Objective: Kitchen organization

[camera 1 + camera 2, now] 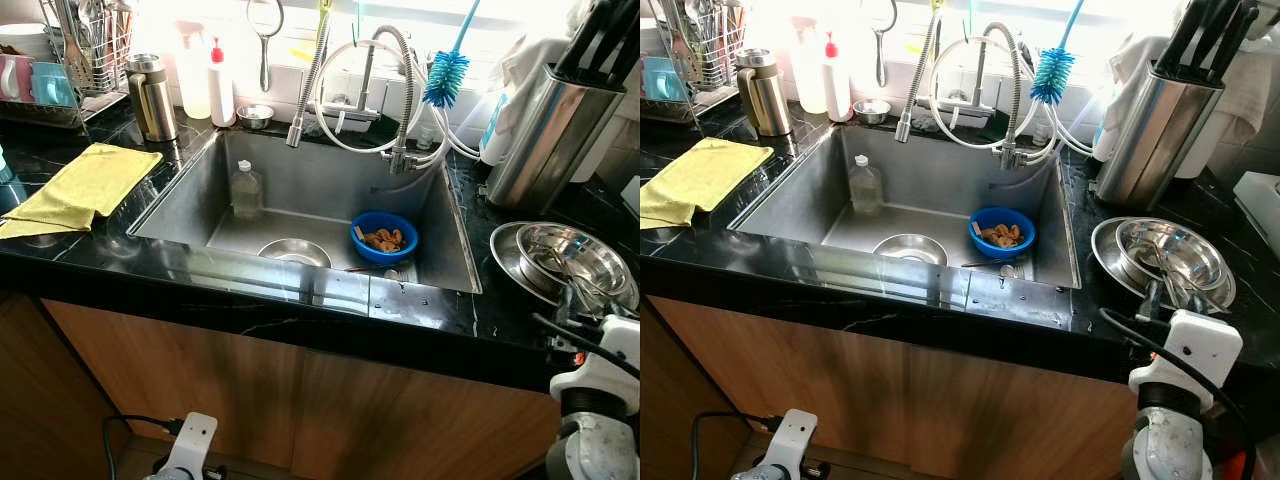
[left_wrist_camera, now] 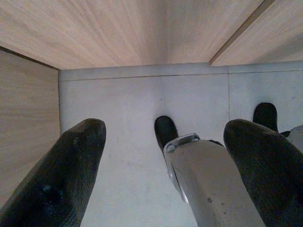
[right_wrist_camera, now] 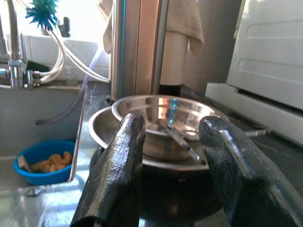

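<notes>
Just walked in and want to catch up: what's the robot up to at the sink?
Nothing is held yet. The right gripper is open, raised at counter height, facing the stacked steel bowls right of the sink. The left gripper hangs open, low by the cabinet. A blue bowl, a steel bowl and a bottle sit in the sink.

- Two steel bowls (image 1: 1168, 255) sit nested, upright, on the black counter right of the sink, utensils inside.
- A blue bowl (image 1: 384, 237) of brown scraps stands in the sink's right corner.
- A steel bowl (image 1: 293, 252) rests beside it on the sink floor.
</notes>
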`<state>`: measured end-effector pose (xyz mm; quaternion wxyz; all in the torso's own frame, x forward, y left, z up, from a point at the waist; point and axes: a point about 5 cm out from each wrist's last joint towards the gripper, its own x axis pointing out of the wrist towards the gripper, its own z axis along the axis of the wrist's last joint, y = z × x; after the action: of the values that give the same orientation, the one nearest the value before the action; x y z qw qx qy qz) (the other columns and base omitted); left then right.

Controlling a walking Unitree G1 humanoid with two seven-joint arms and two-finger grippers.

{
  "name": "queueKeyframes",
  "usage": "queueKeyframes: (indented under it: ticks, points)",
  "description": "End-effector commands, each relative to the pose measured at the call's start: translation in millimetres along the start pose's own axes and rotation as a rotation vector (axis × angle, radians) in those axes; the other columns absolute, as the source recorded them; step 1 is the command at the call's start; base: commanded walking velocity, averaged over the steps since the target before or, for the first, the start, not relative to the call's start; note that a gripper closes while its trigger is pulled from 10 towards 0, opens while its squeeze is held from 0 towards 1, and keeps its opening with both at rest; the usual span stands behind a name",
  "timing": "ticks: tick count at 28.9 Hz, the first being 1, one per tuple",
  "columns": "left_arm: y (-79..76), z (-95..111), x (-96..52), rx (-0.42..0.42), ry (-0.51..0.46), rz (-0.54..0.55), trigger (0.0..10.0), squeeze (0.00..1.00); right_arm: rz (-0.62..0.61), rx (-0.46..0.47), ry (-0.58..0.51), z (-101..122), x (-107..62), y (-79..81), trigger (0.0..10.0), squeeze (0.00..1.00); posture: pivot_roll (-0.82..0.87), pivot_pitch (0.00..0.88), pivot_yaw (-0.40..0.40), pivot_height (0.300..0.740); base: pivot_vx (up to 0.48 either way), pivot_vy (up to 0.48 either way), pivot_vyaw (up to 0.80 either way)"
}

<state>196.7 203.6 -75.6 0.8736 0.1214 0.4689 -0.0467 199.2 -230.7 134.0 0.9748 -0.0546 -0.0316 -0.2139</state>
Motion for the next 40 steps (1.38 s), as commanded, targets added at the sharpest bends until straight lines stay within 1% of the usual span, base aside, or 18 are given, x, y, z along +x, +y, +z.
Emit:
queueKeyframes:
  ticks: [1, 10, 14, 19, 26, 28, 38, 39, 40]
  points:
    - [-3.0, -2.0, 0.0, 0.024, 0.006, -0.004, 10.0, 0.00, -0.001, -0.006, 0.017, -2.9, -0.1, -0.7, 10.0, 0.00, 0.11, 0.000, -0.117, 0.736, 0.000, 0.000, 0.00]
    - [-3.8, -3.8, -0.2, 0.023, 0.009, -0.006, 10.0, 0.00, -0.012, -0.009, 0.008, -0.5, 2.8, -2.1, 10.0, 0.00, 0.11, 0.000, -0.117, 0.736, 0.000, 0.000, 0.00]
    - [-4.9, -4.5, -0.2, 0.024, 0.010, -0.008, 10.0, 0.00, -0.051, -0.015, 0.015, -1.6, 2.9, -6.0, 10.0, 0.00, 0.11, 0.000, -0.116, 0.736, 0.000, 0.000, 0.00]
    - [-5.3, -5.1, -0.3, 0.025, 0.011, -0.009, 10.0, 0.00, -0.061, -0.021, 0.017, -2.0, 4.3, -9.1, 10.0, 0.00, 0.11, 0.000, -0.117, 0.736, 0.000, 0.000, 0.00]
    - [-5.3, -5.7, -0.4, 0.024, 0.013, -0.008, 10.0, 0.00, -0.053, -0.023, 0.022, -2.6, 8.0, -7.4, 10.0, 0.00, 0.11, 0.000, -0.117, 0.736, 0.000, 0.000, 0.00]
    - [-4.4, -5.1, -0.4, 0.024, 0.011, -0.007, 10.0, 0.00, -0.026, -0.028, 0.044, -6.4, 9.5, -3.9, 10.0, 0.00, 0.11, 0.000, -0.117, 0.736, 0.000, 0.000, 0.00]
    - [-1.9, -4.5, -0.5, 0.024, 0.010, -0.002, 10.0, 0.00, -0.025, -0.027, 0.045, -6.5, 10.4, -3.4, 10.0, 0.00, 0.11, 0.000, -0.116, 0.736, 0.000, 0.000, 0.00]
    - [-1.6, -4.4, -0.5, 0.025, 0.010, -0.002, 10.0, 0.00, -0.024, -0.027, 0.045, -6.4, 10.7, -3.4, 9.8, 0.00, 0.11, 0.000, -0.116, 0.736, 0.000, 0.000, 0.00]
    - [-1.5, -4.4, -0.5, 0.025, 0.010, -0.001, 10.0, 0.00, -0.023, -0.027, 0.045, -6.4, 10.9, -3.4, 9.8, 0.00, 0.11, 0.000, -0.116, 0.736, 0.000, 0.000, 0.00]
